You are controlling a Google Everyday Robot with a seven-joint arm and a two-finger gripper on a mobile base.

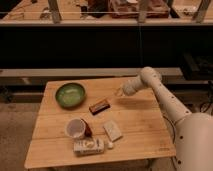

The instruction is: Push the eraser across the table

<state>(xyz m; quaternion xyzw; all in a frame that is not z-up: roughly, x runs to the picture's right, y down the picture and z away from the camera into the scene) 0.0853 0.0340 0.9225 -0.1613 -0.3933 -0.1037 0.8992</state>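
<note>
Closest in, the robot's white body fills the lower right and is cut off by the picture's edges. Along the front edge, left of the middle, a white printed carton lies flat, with a small white scrap just beside its right end, too small to identify. Just behind the carton a white cup lies tipped with its mouth towards the viewer, and a pale flat block lies near it on the right. The eraser lies at about the middle of the tabletop, a dark bar set at a slant with its right end farther back. A green bowl stands near the far left corner. The arm reaches in over the right edge, and the claw hangs near the far edge, just beyond the eraser's right end, perhaps not touching it; how far it is open I cannot tell. Beyond the far edge lie dark shelving and indistinct clutter.
</note>
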